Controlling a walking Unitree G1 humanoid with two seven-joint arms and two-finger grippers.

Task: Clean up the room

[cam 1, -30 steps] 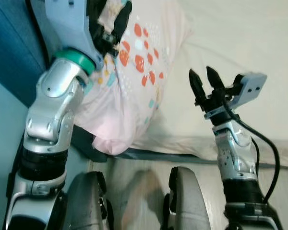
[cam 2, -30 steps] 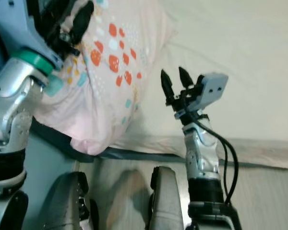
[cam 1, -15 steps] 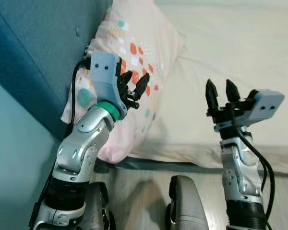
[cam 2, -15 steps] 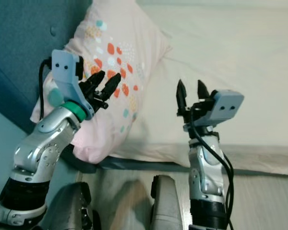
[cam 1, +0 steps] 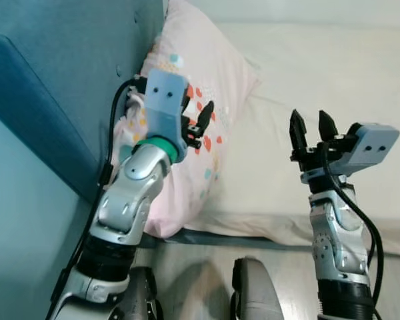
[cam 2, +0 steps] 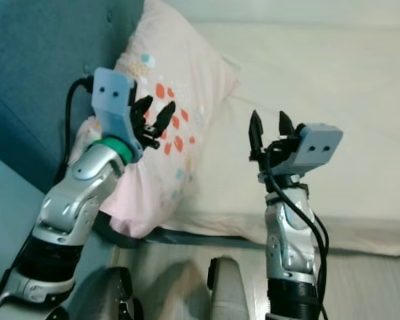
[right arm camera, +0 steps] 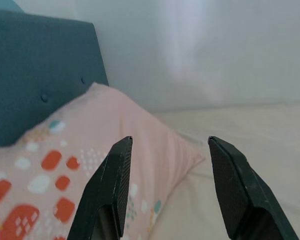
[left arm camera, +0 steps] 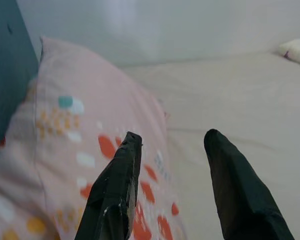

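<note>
Most of the tidying here looks done to me, at least on this side of the room: the bed [cam 1: 333, 87] is smooth, its cream sheet pulled flat, and the pillow [cam 1: 200, 87] is propped at the head end, leaning against the blue headboard [cam 1: 60, 67], with its lower corner hanging just over the mattress edge. What may be left is a final nudge to seat it properly (it sits a bit skewed), though I can't judge the rest of the room from here.

Soft and plump, the pillow is pale pink, scattered with red-orange, teal and yellow patches.

Both arms are raised. The left gripper [cam 1: 197, 123] hovers just in front of the pillow's face, fingers spread and holding nothing. The right gripper [cam 1: 309, 125] is up over the sheet, well apart from the pillow, likewise spread and empty.
</note>
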